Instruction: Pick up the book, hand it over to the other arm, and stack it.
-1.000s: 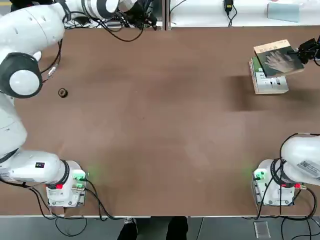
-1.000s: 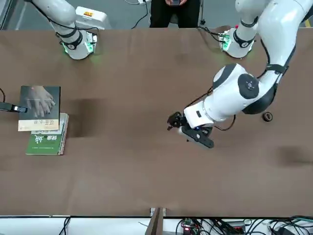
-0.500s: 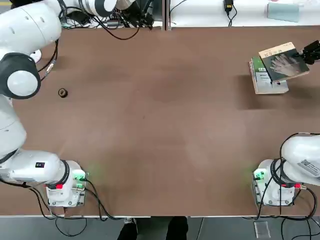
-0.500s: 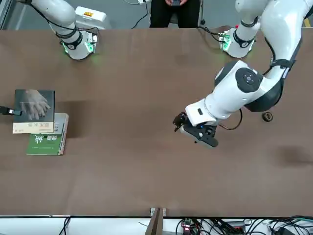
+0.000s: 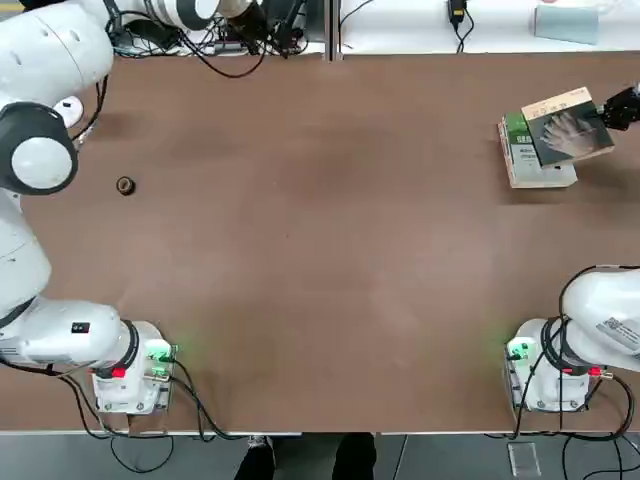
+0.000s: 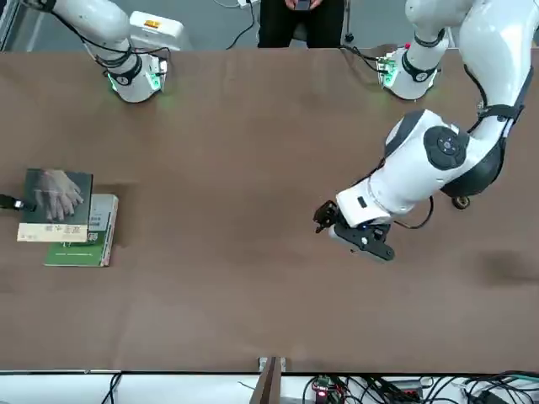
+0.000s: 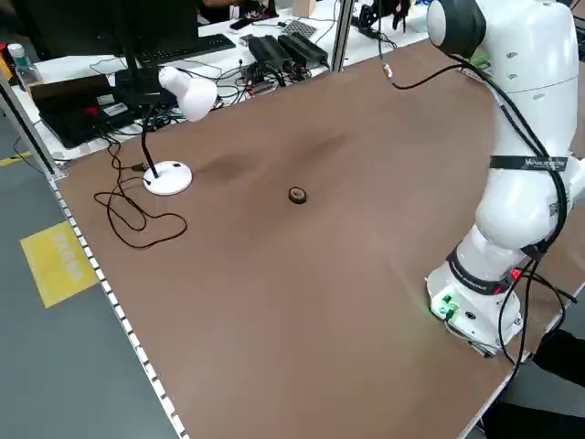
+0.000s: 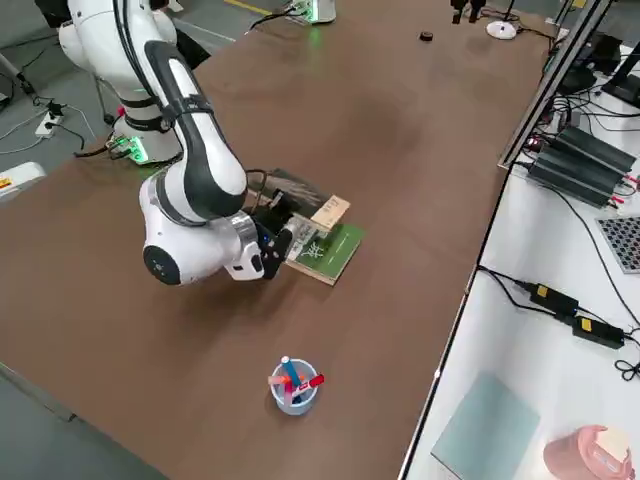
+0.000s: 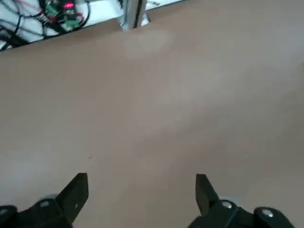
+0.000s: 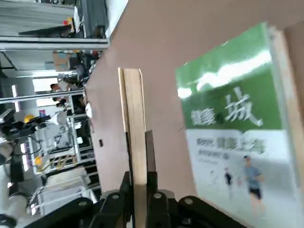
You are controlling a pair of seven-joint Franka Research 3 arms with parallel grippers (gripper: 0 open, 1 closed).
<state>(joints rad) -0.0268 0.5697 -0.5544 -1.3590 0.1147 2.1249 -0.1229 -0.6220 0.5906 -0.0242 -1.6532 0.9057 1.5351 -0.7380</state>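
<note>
The handover looks done and only the stacking is left: the right gripper [image 10: 135,187] is clamped on the edge of the book [image 5: 568,125], holding it low over the green-and-white book [image 6: 82,238] at the far right of the surface [image 5: 320,250], not yet released. The book is a thin paperback, dark cover with a pale hand and tan strip. The left gripper [image 9: 141,197] hangs over bare surface, fingers apart, holding nothing.

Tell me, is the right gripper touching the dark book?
Touching. The right wrist view shows the right gripper clamped on the dark book, pinching its edge.
</note>
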